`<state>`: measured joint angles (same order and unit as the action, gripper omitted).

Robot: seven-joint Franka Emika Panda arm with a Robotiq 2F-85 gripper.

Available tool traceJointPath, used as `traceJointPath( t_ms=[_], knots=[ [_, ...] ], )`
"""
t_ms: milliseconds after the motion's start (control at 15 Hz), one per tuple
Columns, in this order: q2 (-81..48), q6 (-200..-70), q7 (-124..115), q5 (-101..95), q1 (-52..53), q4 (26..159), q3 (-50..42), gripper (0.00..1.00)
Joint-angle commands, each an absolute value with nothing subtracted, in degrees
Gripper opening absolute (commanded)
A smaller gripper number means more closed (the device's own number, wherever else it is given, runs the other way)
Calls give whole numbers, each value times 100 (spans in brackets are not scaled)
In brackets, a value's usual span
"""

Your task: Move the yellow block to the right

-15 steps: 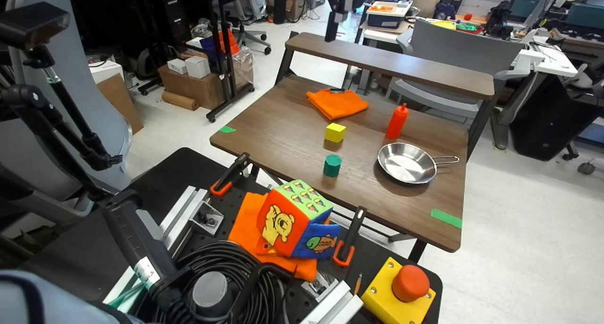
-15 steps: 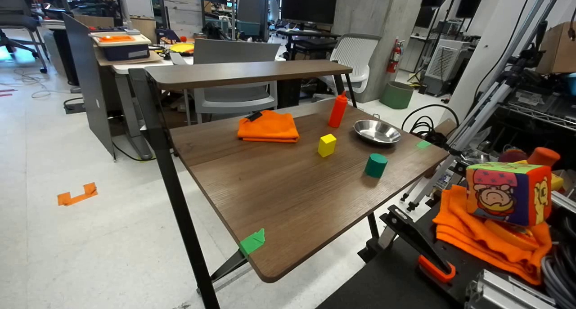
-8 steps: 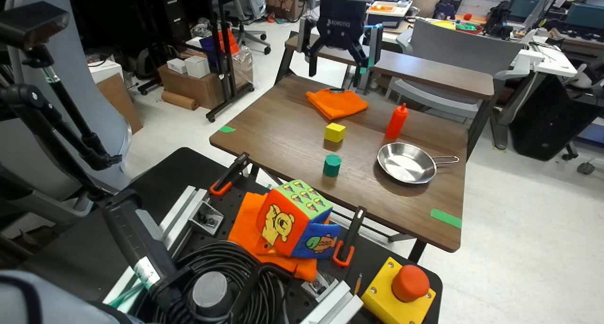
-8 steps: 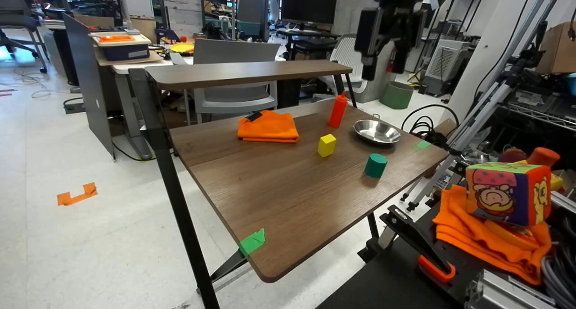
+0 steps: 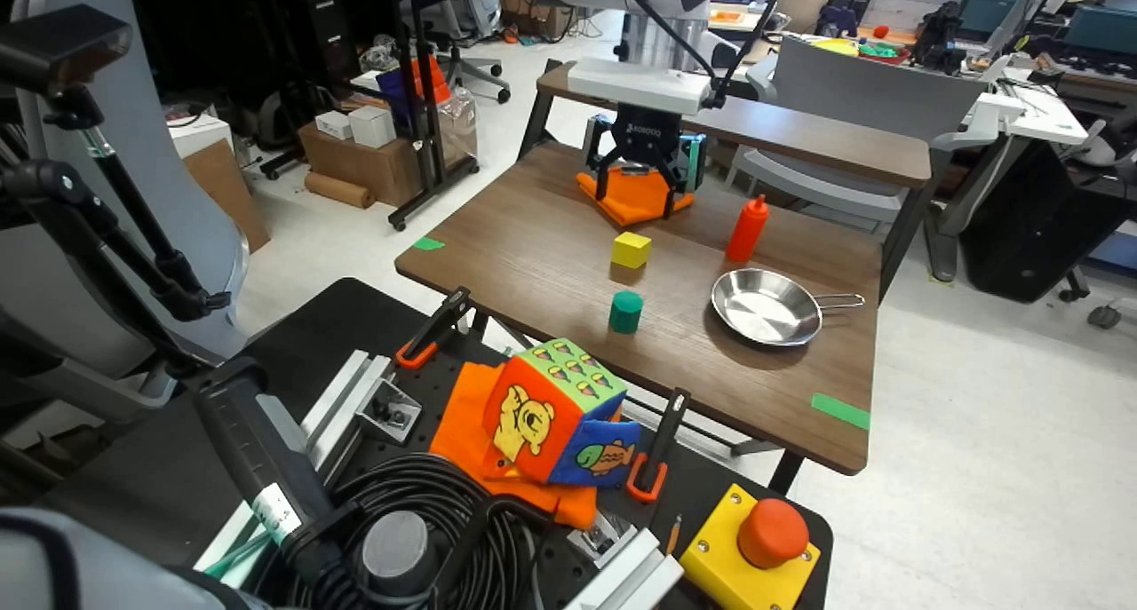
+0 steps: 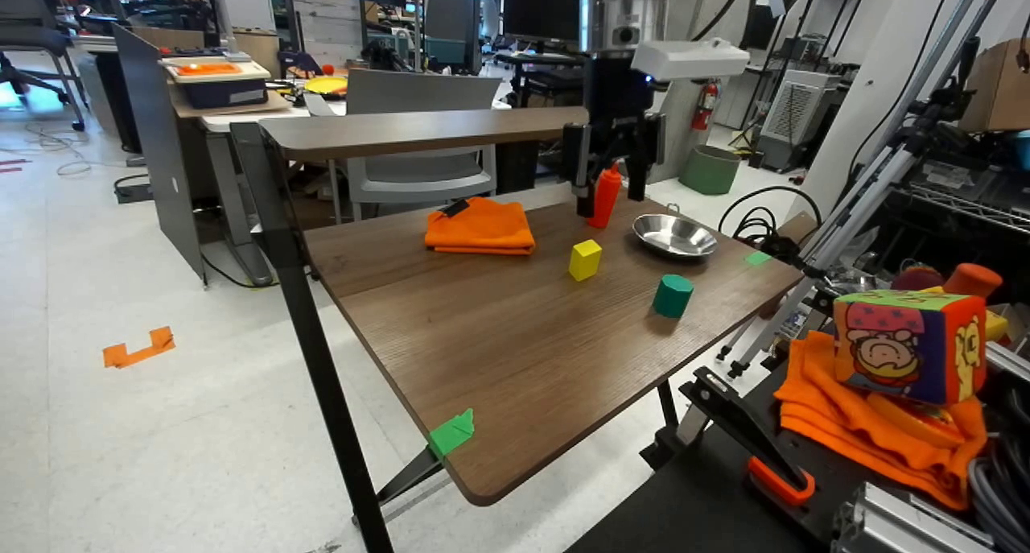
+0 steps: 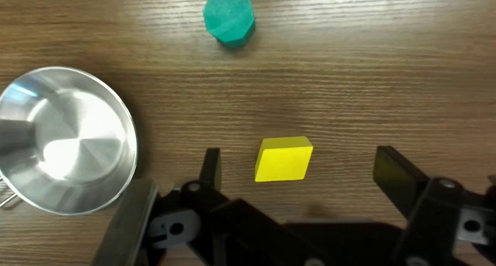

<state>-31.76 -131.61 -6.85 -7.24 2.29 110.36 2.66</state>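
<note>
The yellow block (image 5: 631, 249) stands on the brown table; it also shows in an exterior view (image 6: 585, 261) and in the wrist view (image 7: 284, 159). My gripper (image 5: 635, 194) is open and empty, pointing down above the table; it also shows in an exterior view (image 6: 611, 199). In the wrist view the yellow block appears between the two spread fingertips (image 7: 298, 165), nearer the left finger. The fingers are above the block and apart from it.
A green cylinder (image 5: 625, 312), a steel pan (image 5: 766, 306), a red bottle (image 5: 747, 229) and a folded orange cloth (image 6: 480, 227) are on the table (image 6: 483, 360). A raised shelf (image 5: 799, 139) runs along one table edge. The multicoloured cube (image 5: 555, 415) sits off the table.
The arm has come down into view from above. My gripper has lowered over the table and is closer to the yellow block. The objects on the table have not moved.
</note>
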Motion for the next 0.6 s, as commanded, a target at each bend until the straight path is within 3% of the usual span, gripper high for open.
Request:
traceJointPath(
  t_ms=[0, 467, 533],
  knots=[
    [-4010, -12723, -517, -648, 349, 10023, 156, 100],
    [-4959, -11841, -406, -667, 413, 8791, 146, 100],
    [-5053, -11737, -423, -705, 449, 8659, 121, 81]
  ],
)
